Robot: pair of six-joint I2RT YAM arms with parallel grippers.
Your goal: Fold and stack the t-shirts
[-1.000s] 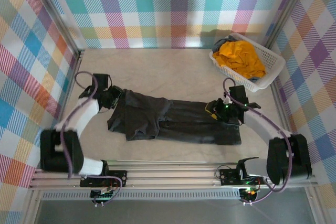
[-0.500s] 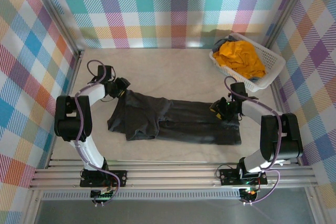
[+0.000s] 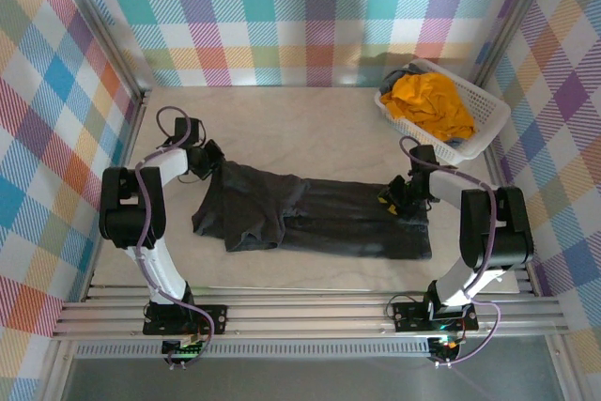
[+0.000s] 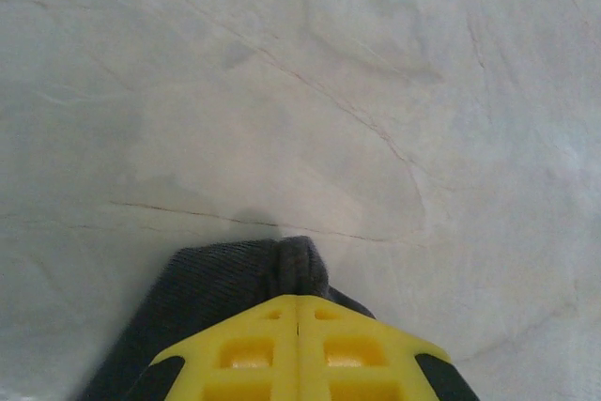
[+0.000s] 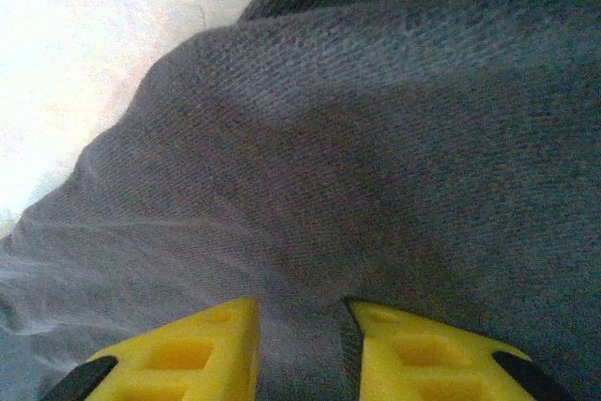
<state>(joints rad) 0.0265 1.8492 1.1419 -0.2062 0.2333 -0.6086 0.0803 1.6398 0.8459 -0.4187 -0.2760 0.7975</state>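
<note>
Mid-table, grey shirt point(image 3: 319, 218): rumpled, not yet folded.
Left gripper point(image 4: 298, 312): clamped on its far left corner.
Right gripper point(image 5: 300, 326): fingers apart on right end, grip unclear.
Far right, yellow shirt point(image 3: 432, 105): waiting in basket point(image 3: 479, 138).

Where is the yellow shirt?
Seen from above, the yellow t-shirt lies in the white basket at the far right corner of the table.

Left gripper point(image 4: 298, 300) pinched shut — right gripper point(image 5: 300, 307) with jaws slightly parted.
</note>
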